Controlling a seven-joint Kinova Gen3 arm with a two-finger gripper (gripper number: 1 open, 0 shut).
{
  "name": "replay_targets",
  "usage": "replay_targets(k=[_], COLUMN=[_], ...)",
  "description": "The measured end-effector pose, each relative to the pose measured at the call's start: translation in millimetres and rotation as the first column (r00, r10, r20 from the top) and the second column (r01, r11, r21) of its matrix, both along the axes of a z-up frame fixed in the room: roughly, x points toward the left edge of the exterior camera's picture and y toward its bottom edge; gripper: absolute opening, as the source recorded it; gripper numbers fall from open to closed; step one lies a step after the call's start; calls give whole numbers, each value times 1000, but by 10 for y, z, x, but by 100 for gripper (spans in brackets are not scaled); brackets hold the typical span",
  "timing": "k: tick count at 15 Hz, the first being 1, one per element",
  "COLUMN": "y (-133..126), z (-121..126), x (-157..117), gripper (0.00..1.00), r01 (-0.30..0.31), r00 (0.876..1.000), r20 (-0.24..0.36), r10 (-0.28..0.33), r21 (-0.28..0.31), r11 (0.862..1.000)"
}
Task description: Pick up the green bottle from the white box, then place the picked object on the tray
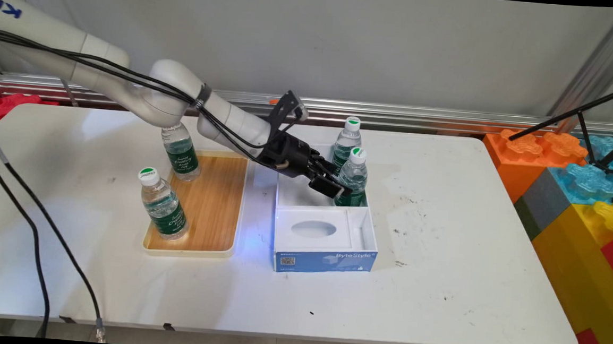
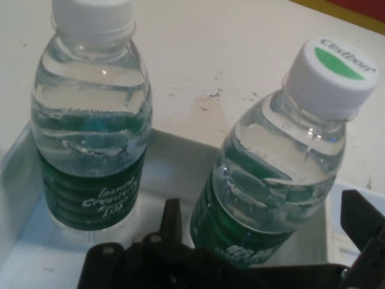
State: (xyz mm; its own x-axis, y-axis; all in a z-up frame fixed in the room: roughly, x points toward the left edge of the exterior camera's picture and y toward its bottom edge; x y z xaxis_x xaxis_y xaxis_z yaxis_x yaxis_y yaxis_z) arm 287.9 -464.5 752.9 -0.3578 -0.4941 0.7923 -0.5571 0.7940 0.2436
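Four water bottles: two on bamboo tray [image 1: 214, 203], two upright in white box [image 1: 359, 226]. Gripper [image 1: 337, 187] fingers apart, straddling nearer boxed bottle [image 1: 353, 177] [image 2: 271, 180]; other boxed bottle [image 1: 346, 142] [image 2: 90, 132] just behind.

Before me lay a scuffed white rectangular table [image 1: 439, 265]; a pale grey wall [image 1: 320, 40] filled the frame's top, big coloured plastic blocks [image 1: 576, 199] at right.
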Motion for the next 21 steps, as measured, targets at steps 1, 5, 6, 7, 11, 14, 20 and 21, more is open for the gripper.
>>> replay_targets(k=[1,5,6,7,11,14,20,21], y=[-9,-53,-64,-73,-125,-140,-120,-112], z=[-17,-86,-98,-109,-144,-167,-182,-174], x=[-18,-111,-133,-148,-199,-201,-144,-151], gripper=[100,100,100,100,0,0,0,0], r01=[-1,-6,-6,-8,-18,-29,-43,-41], r00=[1000,1000,1000,1000,1000,1000,999,999], r20=[0,-5,-6,-7,-13,-11,-1,0], r10=[1,6,6,8,18,29,43,41], r21=[0,-3,-4,-6,-14,-11,6,8], r11=[1000,1000,1000,1000,1000,1000,999,999])
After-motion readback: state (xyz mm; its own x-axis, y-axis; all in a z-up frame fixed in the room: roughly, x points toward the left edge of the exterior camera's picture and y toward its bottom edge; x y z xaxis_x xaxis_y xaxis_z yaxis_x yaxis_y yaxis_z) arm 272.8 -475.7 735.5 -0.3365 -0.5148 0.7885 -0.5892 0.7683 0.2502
